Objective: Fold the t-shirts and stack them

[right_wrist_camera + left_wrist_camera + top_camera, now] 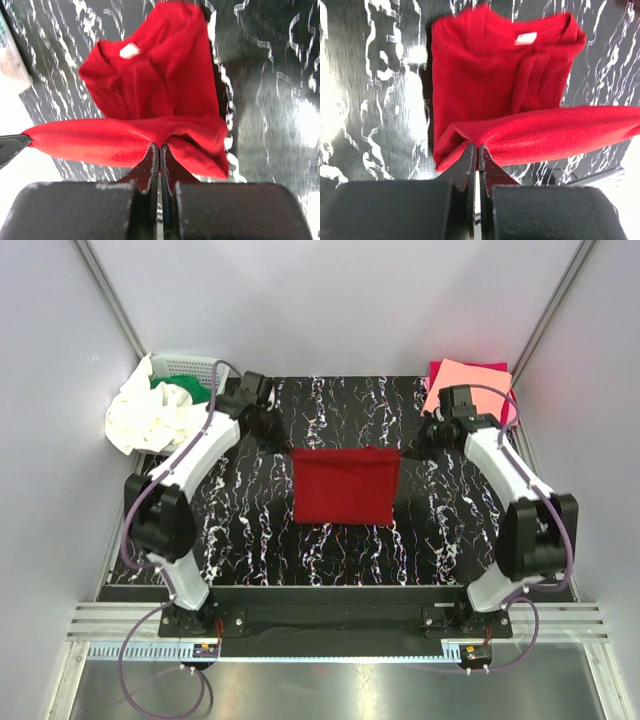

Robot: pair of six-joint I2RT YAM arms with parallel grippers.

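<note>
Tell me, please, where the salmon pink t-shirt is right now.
In the top view, the salmon pink t-shirt lies at the table's far right corner, on the magenta t-shirt, just beyond the right gripper.

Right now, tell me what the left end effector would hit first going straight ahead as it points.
The red shirt: the left end effector is shut on its lifted edge, and the rest of it lies straight ahead on the table. How far off is unclear.

A: Left gripper (pixel 477 150)?
B: Jaws pinched tight on edge of the dark red t-shirt (pixel 490 75), nr its left corner.
A: Rest of it?
B: Held edge runs taut to the right. Remainder is spread over the black, white-veined tabletop (pixel 380 100), w/ white label (pixel 526 38) at the collar.
</note>
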